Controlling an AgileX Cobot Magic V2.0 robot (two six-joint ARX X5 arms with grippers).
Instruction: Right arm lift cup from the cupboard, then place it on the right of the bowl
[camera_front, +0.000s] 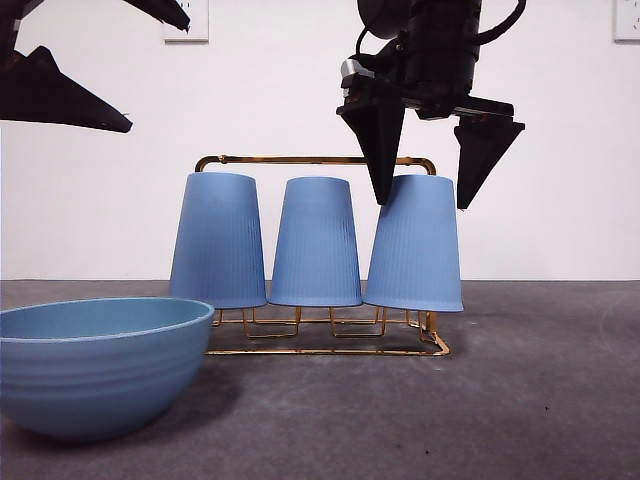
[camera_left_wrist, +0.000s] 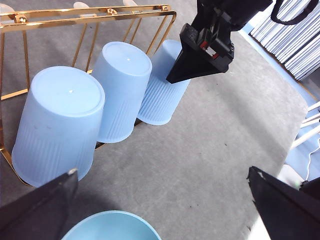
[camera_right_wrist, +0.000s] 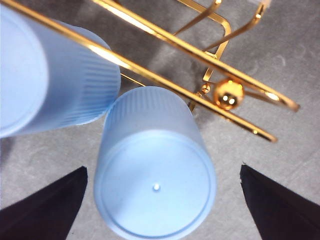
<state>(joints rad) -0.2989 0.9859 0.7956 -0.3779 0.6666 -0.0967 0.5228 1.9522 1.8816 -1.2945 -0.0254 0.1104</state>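
Note:
Three light-blue ribbed cups stand upside down on the gold wire cupboard (camera_front: 315, 160). My right gripper (camera_front: 421, 205) hangs open over the rightmost cup (camera_front: 415, 250), one fingertip on each side of its upturned base, not touching it. In the right wrist view the cup (camera_right_wrist: 155, 185) sits centred between the open jaws of the right gripper (camera_right_wrist: 164, 167). The wide blue bowl (camera_front: 95, 365) stands at the front left. My left gripper (camera_front: 159, 76) waits open and empty at the upper left. The left wrist view shows the left gripper (camera_left_wrist: 162, 171) above the bowl's rim (camera_left_wrist: 112, 227).
The cupboard's handle bar (camera_right_wrist: 190, 50) runs close behind the rightmost cup, and the middle cup (camera_front: 316, 245) stands right beside it. Grey table (camera_front: 540, 400) lies open to the right of the bowl and in front of the cupboard.

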